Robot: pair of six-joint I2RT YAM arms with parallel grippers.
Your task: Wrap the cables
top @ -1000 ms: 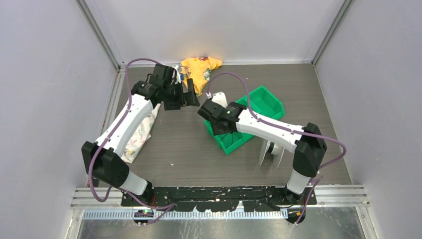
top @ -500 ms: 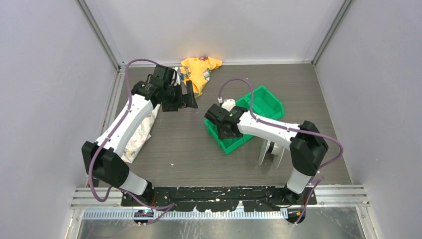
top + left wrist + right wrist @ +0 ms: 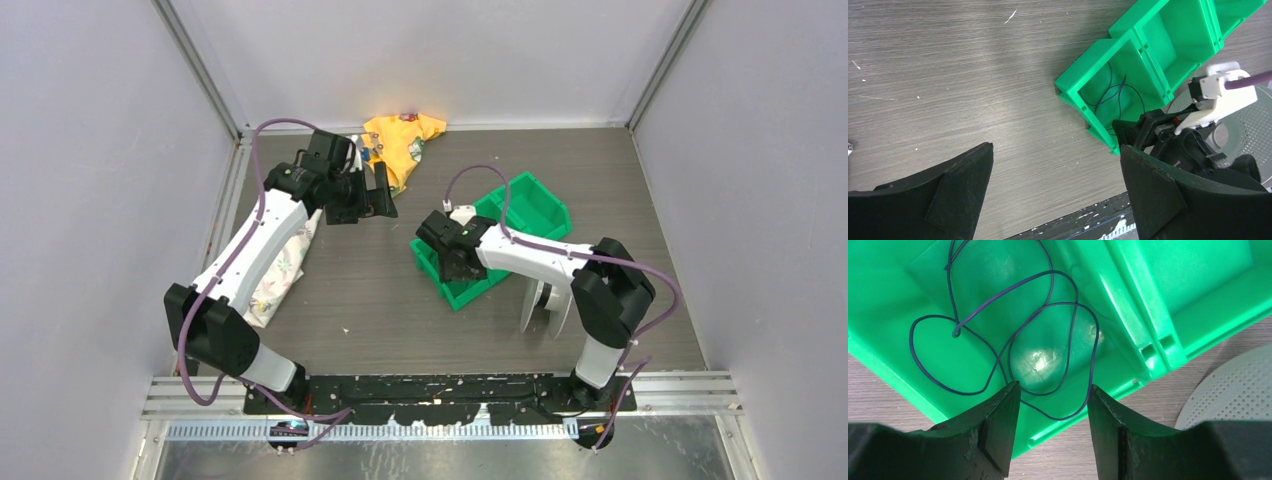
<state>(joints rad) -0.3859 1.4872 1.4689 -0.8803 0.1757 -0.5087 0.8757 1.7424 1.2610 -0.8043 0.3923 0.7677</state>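
Observation:
A thin dark cable lies in loose loops on the floor of the near compartment of a green bin. My right gripper hangs open just above it, fingers astride the lowest loop and holding nothing. In the top view the right gripper sits over the bin's near-left corner. The cable also shows in the left wrist view. My left gripper is open and empty, high above bare table left of the bin; in the top view it is at the back left.
A pale perforated spool stands on edge right of the bin, and shows in the right wrist view. A yellow cloth lies at the back wall. A floral cloth lies under the left arm. Walls enclose the table.
My right gripper has shifted slightly and lowered over the bin's near compartment. The left gripper has barely shifted.

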